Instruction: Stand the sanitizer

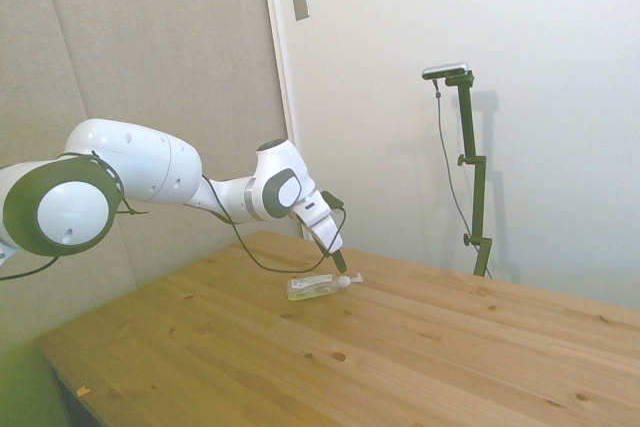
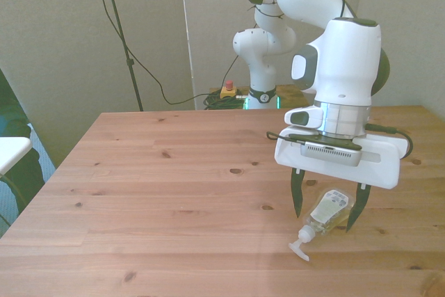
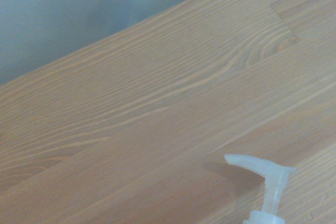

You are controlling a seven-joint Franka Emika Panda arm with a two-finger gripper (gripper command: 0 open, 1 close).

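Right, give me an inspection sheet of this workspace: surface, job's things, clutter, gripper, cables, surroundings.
Surface: wooden table, knotty planks, dry and bare apart from the bottle.
Job's things: sanitizer lying on its side near the front view's right, white pump nozzle pointing toward the camera-side edge; not yet standing.
Clutter: nothing seen on the table.
Gripper: gripper open, fingers pointing down, still above the bottle, near its pump end; no contact yet.
Cables: a dark cable loops from the arm down near the tabletop; another cable hangs behind the table.
Surroundings: plain walls, a small grey wall plate, a yellow box with a red button on a wooden stand behind.
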